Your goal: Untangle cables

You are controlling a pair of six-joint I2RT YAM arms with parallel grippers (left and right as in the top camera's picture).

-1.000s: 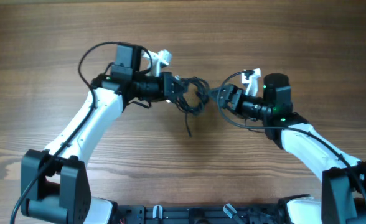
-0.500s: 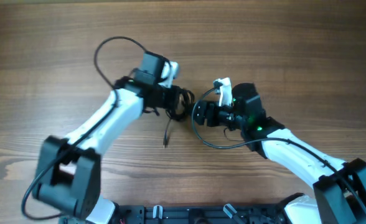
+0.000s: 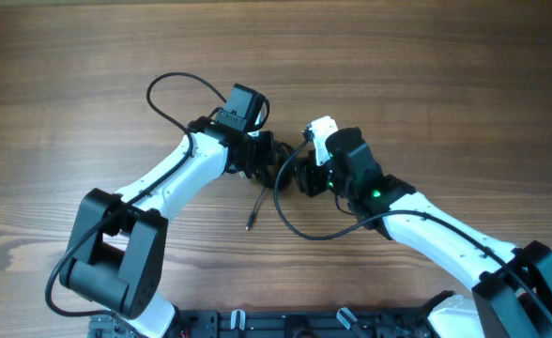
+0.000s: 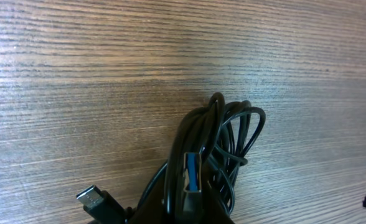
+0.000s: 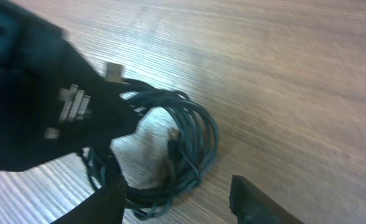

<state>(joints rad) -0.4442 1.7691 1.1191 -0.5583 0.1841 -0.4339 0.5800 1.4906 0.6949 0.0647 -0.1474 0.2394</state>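
Toward the front of the table (image 3: 501,75), the left arm (image 3: 163,183) and the right arm (image 3: 445,230) reach inward from either side. Just ahead of them, one loose strand (image 3: 255,207) of the cables (image 3: 278,158) trails down onto the wood, and its small plug tip lies apart from the bunch. Beyond it, at mid-table, the two hands meet almost nose to nose, with the cables bunched in a tangled coil between them. The left hand (image 3: 263,153) is clenched on that coil. Its wrist view shows the black loops fanning out from the bottom edge, with a blue plug (image 4: 193,171) among them and another plug end (image 4: 93,199) sticking out to one side. The right hand (image 3: 300,176) is released. Its fingers (image 5: 110,202) stand partly open at the near side of the coil, with the lower loops lying in the gap; whether the loops touch the fingers cannot be told. Farther back, a thicker arm cable (image 3: 175,86) arcs over bare wood behind the left hand.
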